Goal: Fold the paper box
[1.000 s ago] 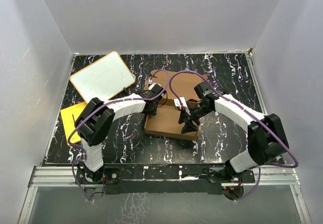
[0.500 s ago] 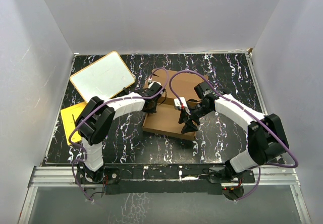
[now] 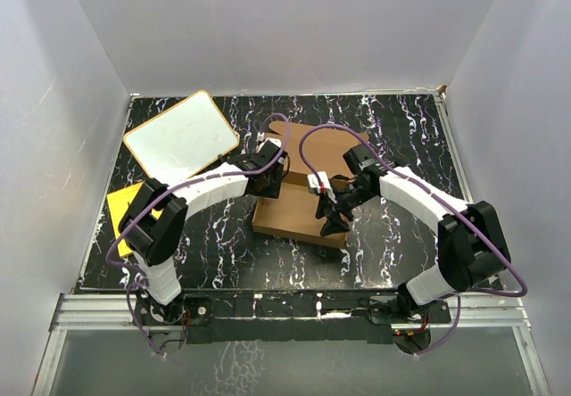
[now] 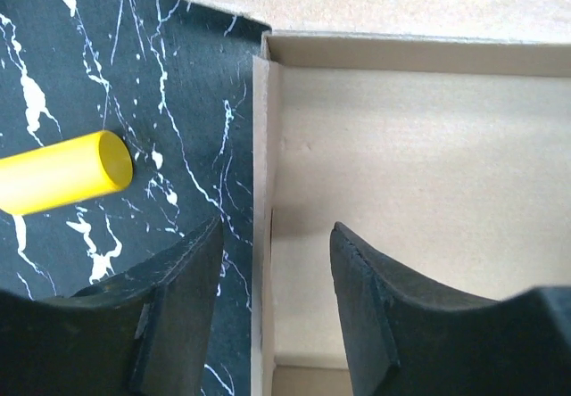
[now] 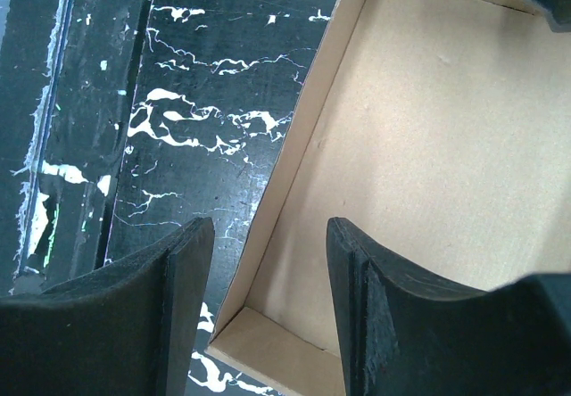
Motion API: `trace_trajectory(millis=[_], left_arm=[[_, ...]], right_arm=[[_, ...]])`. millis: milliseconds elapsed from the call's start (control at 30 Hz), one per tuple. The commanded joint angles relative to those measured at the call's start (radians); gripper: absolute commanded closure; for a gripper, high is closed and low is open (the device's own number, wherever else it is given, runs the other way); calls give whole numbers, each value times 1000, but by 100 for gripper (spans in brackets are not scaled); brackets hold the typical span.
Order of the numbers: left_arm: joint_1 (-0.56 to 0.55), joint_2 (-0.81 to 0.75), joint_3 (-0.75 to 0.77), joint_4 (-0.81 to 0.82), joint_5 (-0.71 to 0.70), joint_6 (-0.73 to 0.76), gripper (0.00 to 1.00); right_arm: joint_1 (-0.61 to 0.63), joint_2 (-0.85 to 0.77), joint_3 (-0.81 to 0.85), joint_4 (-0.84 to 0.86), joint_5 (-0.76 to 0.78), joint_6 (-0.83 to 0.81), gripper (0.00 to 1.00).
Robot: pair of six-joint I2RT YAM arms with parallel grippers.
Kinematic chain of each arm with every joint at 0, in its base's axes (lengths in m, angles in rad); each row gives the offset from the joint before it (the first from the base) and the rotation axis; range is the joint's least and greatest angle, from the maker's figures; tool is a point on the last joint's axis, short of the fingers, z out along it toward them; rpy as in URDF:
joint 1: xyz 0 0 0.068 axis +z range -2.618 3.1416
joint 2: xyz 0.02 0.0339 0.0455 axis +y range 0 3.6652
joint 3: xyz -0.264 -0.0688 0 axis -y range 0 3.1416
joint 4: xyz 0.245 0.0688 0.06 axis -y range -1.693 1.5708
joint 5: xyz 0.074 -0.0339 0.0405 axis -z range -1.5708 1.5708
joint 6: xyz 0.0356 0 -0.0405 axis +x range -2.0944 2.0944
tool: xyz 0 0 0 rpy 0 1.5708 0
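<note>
Straddling walls | paper box (image 3: pixel 294 216): shallow tray midway between the table (image 3: pixel 401 128) side edges | left gripper (image 4: pixel 272 262): parted, astride left wall (image 4: pixel 266 146), holding nothing | right gripper (image 5: pixel 268 271): parted, astride front wall, holding nothing | tip: pinch squarely, keep both upright.

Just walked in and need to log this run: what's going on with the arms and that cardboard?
Two robot arms are folding the paper box, which stands as a shallow open tray on the dark marbled table. Its lid flap lies flat behind it, not yet closed. The left gripper is open, with its fingers either side of the box's left wall near the rear corner. The right gripper is open astride the front wall, near a corner. Neither is clamped.
</note>
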Motion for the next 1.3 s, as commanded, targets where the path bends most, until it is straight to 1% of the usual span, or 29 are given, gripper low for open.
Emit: trace_trajectory(millis=[0,133,333,467,667,867,1000,1067,1167,1267], left_arm=[[3,-81,-22,-37,39,-25,49],[3,-93,-40,-53,55,-31,48],[4,-87,-75,-63,37,-32,48],[4,-87,-77,-54,35,-30,51],[5,-113,-67,-46,39,-25,51],[39,-214,-110,43,69,23,43],[118,-310,-171,108,139,18,39],[167,-361,-218,147,184,-10,37],[220,-437,-289,206,204,-56,30],[248,-485,-340,231,183,-77,18]], right_arm=[[-4,-16,25,36,-32,-1,42],[-4,-16,25,37,-32,-1,41],[-5,-16,25,36,-32,-1,41],[-4,-15,25,36,-32,-1,41],[-4,-13,25,37,-33,0,41],[-5,-14,31,35,-49,8,41],[-6,-14,31,35,-46,8,41],[-6,-13,31,35,-47,8,41],[-5,-14,30,35,-46,8,41],[-6,-12,30,35,-47,8,41]])
